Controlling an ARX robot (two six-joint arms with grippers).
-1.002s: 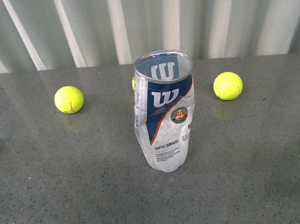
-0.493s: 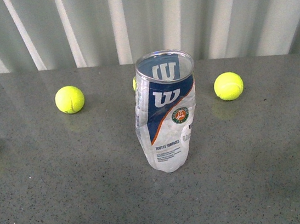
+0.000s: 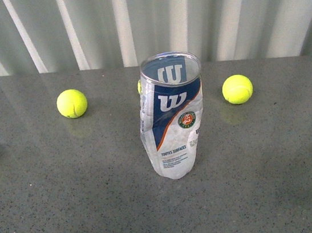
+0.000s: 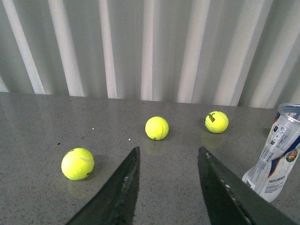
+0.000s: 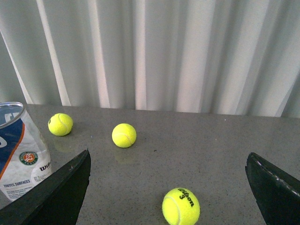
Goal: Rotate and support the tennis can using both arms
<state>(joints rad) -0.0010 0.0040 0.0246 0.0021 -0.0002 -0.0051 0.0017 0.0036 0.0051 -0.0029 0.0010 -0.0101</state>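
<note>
Crumpled clear plastic tennis can [image 3: 172, 123] stood untouched on the grey bench [image 3: 68, 191].
Left pincer [image 4: 166, 187] and right pincer [image 5: 168, 187] are held spread and empty, presumably for flanking it.

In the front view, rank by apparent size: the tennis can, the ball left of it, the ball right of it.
1. Clear plastic tennis can with blue-and-white label, clearly largest.
2. Yellow-green left ball and right ball: alike, unranked.

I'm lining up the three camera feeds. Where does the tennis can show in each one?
Front view: the tennis can stands upright mid-frame on the table, open end up.
Left wrist view: at the right edge, beyond the open left gripper.
Right wrist view: at the left edge, partly cut off.
Shared landmark: the round red-green emblem on its label.
</note>
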